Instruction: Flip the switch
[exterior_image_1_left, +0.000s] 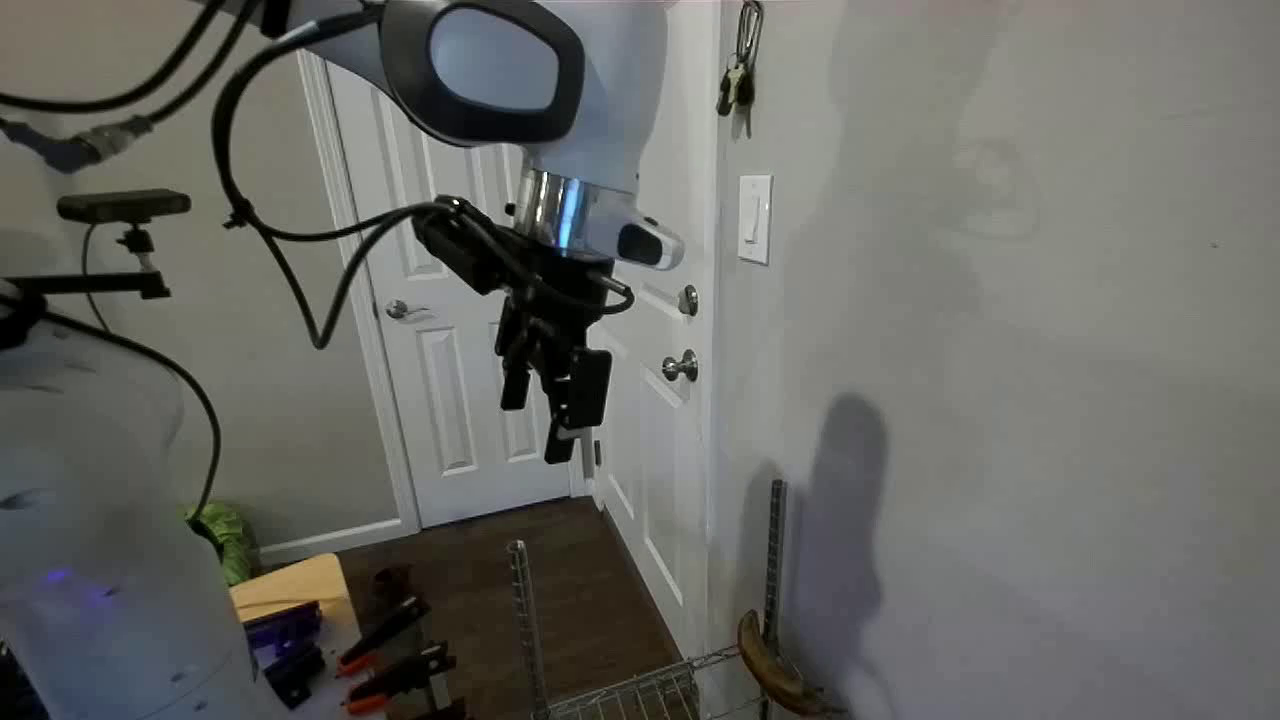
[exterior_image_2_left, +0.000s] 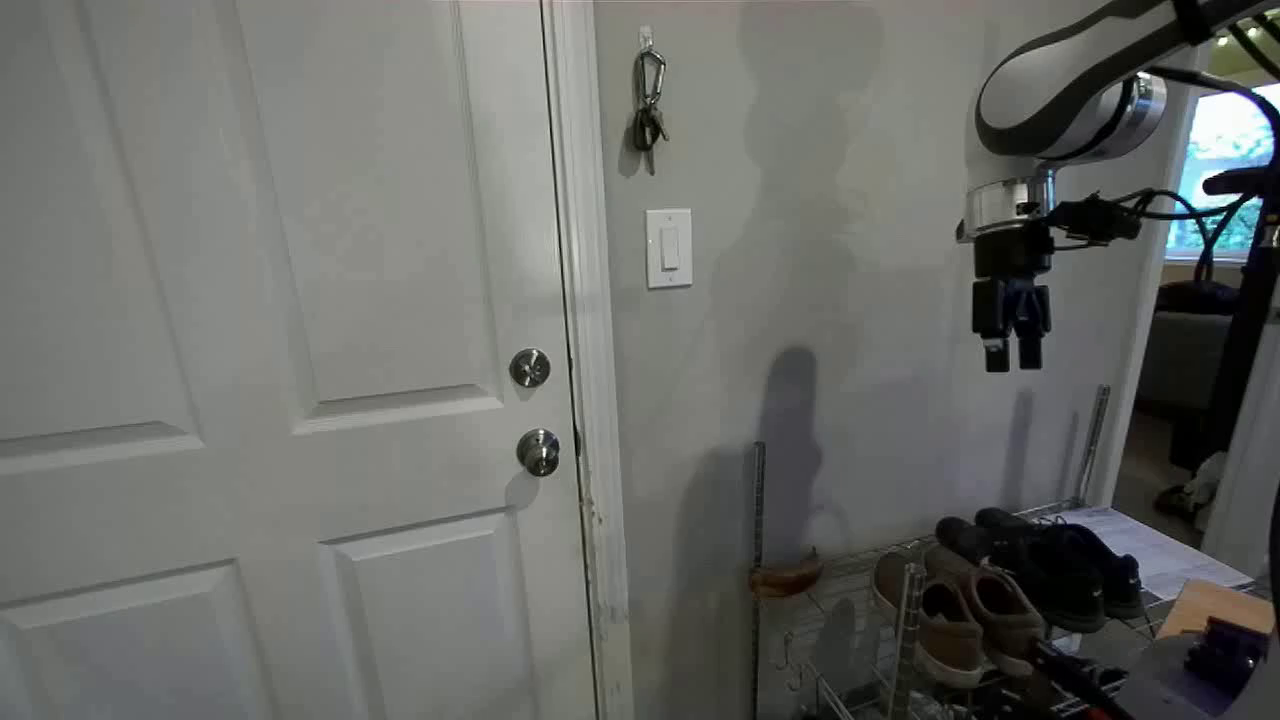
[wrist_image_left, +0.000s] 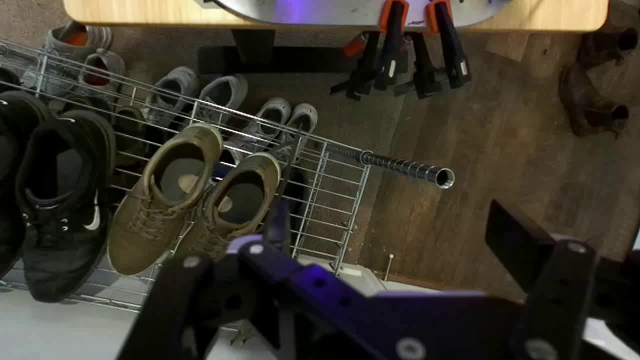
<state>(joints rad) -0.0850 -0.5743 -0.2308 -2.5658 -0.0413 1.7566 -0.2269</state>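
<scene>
The light switch is a white rocker on a white plate on the grey wall beside the door frame, seen in both exterior views (exterior_image_1_left: 752, 218) (exterior_image_2_left: 670, 248). My gripper (exterior_image_1_left: 538, 428) (exterior_image_2_left: 1013, 358) points down in the air, apart from the switch and lower than it. In an exterior view it is far to the right of the switch. In the wrist view my gripper (wrist_image_left: 390, 222) has its two fingers wide apart with nothing between them. The switch is out of the wrist view.
Keys (exterior_image_2_left: 648, 110) hang above the switch. The white door (exterior_image_2_left: 400, 300) has a knob (exterior_image_2_left: 538, 452) and deadbolt. A wire rack (wrist_image_left: 320, 200) with upright posts and shoes (wrist_image_left: 165, 200) stands along the wall below. A wooden table edge (wrist_image_left: 150, 12) and clamps (wrist_image_left: 392, 45) lie near the arm's base.
</scene>
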